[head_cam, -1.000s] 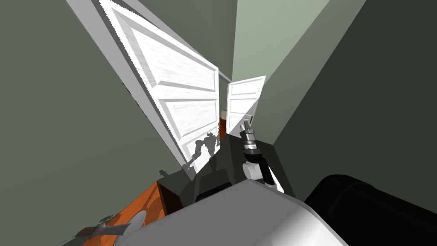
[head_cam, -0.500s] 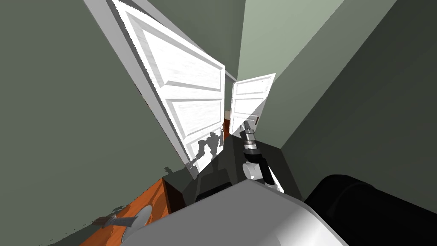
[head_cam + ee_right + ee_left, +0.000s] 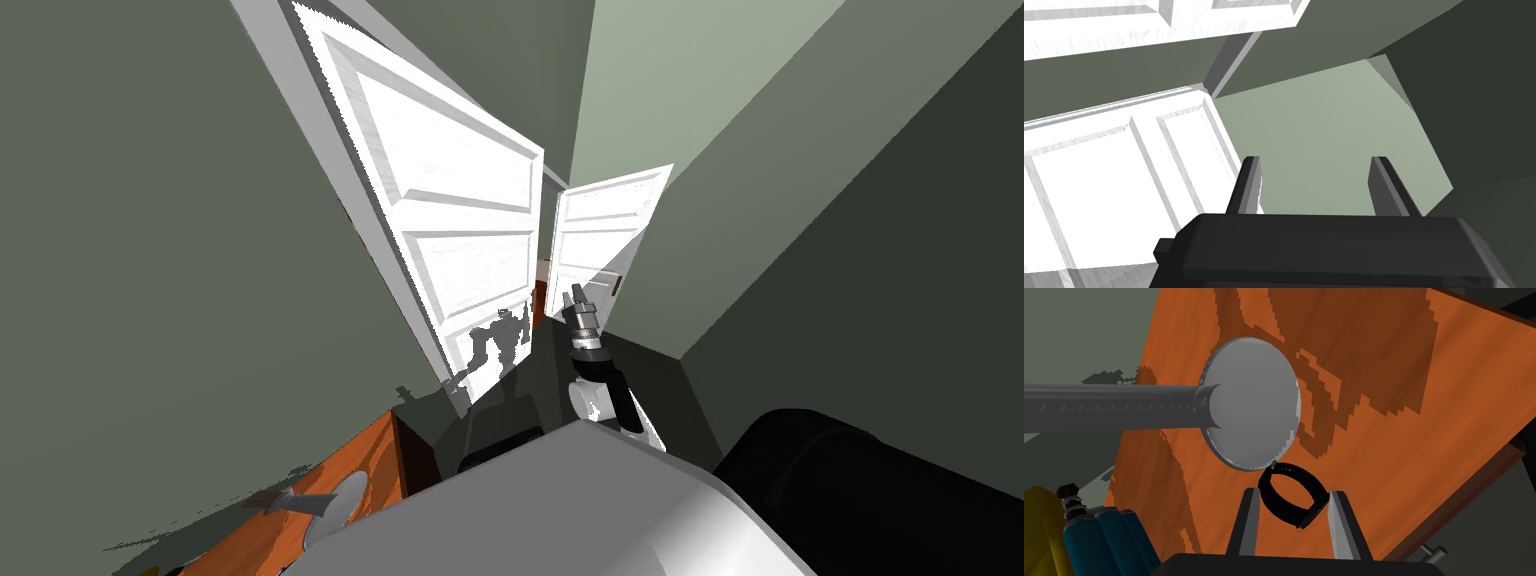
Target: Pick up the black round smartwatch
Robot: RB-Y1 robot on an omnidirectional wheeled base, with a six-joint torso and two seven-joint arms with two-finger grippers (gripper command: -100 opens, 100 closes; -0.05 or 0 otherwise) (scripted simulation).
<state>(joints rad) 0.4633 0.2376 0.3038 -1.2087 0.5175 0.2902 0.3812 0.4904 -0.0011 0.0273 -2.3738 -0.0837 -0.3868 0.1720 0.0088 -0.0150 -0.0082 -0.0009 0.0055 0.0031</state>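
Gripping the black watch (image 3: 1291, 498) with the left claw (image 3: 1294, 492), both fingers (image 3: 1250, 523) pressed against the sides of its band. Band standing as a ring between the two blades, the thicker case part next to one finger. Placed right over the orange wood surface (image 3: 1374, 363); cannot tell if touching it or already lifted. Just past the fingertips, beside the watch, a grey round disc (image 3: 1251, 403) on the surface, with a grey pole (image 3: 1109, 405) going out from its middle. Close to the claw's body, on the pole's side, blue cylinders (image 3: 1119, 538) next to a yellow thing (image 3: 1039, 528), with a small black knob (image 3: 1068, 490) above them. Below the surface's edge, on the other side, a small metal handle (image 3: 1434, 551). From the head, seen low at left: the same disc and pole on the orange surface. As for the right claw (image 3: 577, 296), raised forward in the middle, before two white doors (image 3: 450, 210), its two blades held wide apart.
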